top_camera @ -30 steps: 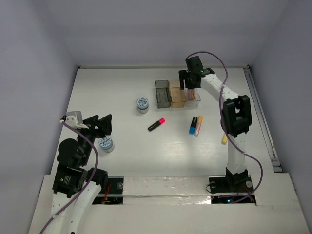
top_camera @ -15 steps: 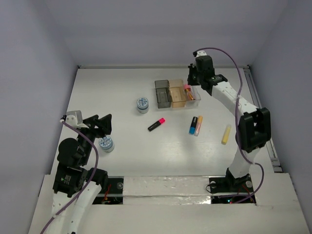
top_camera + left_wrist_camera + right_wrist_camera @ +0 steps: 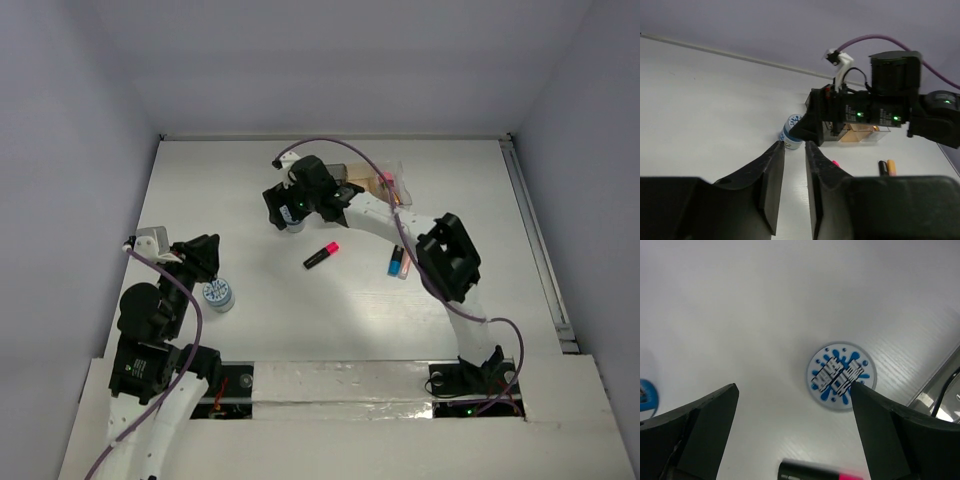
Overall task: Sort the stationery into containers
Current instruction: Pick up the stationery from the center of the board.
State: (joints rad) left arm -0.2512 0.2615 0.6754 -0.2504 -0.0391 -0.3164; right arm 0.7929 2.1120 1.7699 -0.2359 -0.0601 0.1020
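Note:
A round blue-and-white tub stands on the white table under my right gripper point(image 3: 794, 387), which hangs open and wide above it, the right finger point(image 3: 880, 425) overlapping its edge. From above, that gripper point(image 3: 287, 212) sits left of the containers point(image 3: 350, 172), whose lower part the arm hides. A pink-black highlighter point(image 3: 321, 255) lies just nearer. The blue and orange highlighters point(image 3: 398, 262) lie side by side further right. My left gripper point(image 3: 794, 146) holds nothing, its jaws a narrow gap apart, and hovers beside a second tub point(image 3: 217, 295).
The right arm point(image 3: 445, 260) stretches diagonally across the middle of the table. The amber bin point(image 3: 857, 135) and clear bin point(image 3: 879, 134) show behind it, with a pink-capped item point(image 3: 385, 180) in the clear one. A raised rail point(image 3: 535, 240) runs along the right edge.
My right arm has swung from over the containers leftward to above the far tub, jaws now wide open. My left gripper's jaws have narrowed; that arm has stayed in place.

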